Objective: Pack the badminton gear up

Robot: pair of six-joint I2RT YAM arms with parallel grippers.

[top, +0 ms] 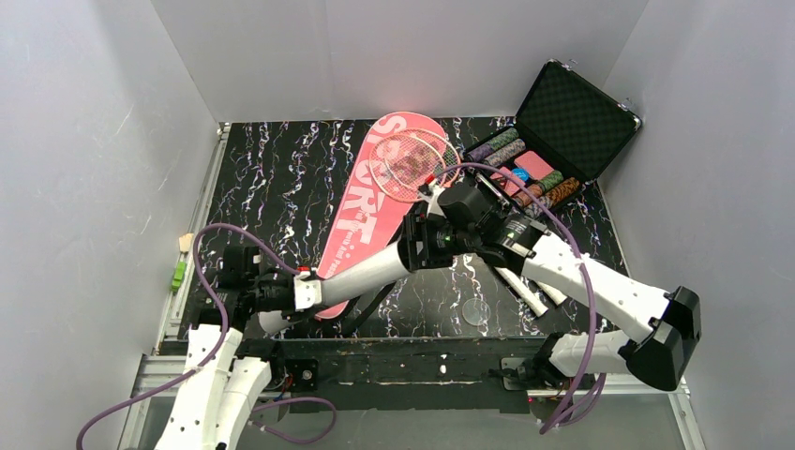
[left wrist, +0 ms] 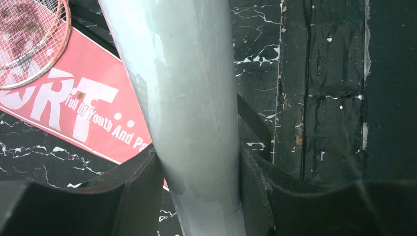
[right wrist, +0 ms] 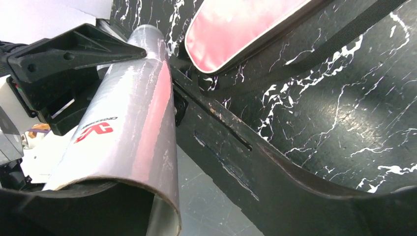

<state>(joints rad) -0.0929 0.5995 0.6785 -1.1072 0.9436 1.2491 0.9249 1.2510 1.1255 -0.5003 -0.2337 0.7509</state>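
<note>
1. Left wrist view: the left gripper is clamping the white-grey tube. Both fingers are pressing its sides, and the tube is running from 6 to 12 o'clock through the frame.
2. The same view is catching the pink SPORT bag at 9 o'clock, with one of the rackets lying on it at 10 o'clock.
3. Right wrist view: the right gripper is standing wide open. The tube's open mouth is sitting between the fingers, leaning on the 8 o'clock one, with the other finger apart from it.
4. Only this view is showing the tube's red logo and a left-gripper finger lying on the tube near its far end at 10 o'clock. The bag's rounded end is showing at 12 o'clock.
5. Top view: the two wrists are meeting over the table centre, with the tube showing between them, running from 8 to 2 o'clock.
6. The top view alone is giving the whole bag, running from 12 to 7 o'clock. The rackets' heads are overlapping on its far end. An open black case with chip rolls is sitting at 2 o'clock.
7. The table is showing black with white marble veining. Plain grey-white walls are closing it in on three sides.
</note>
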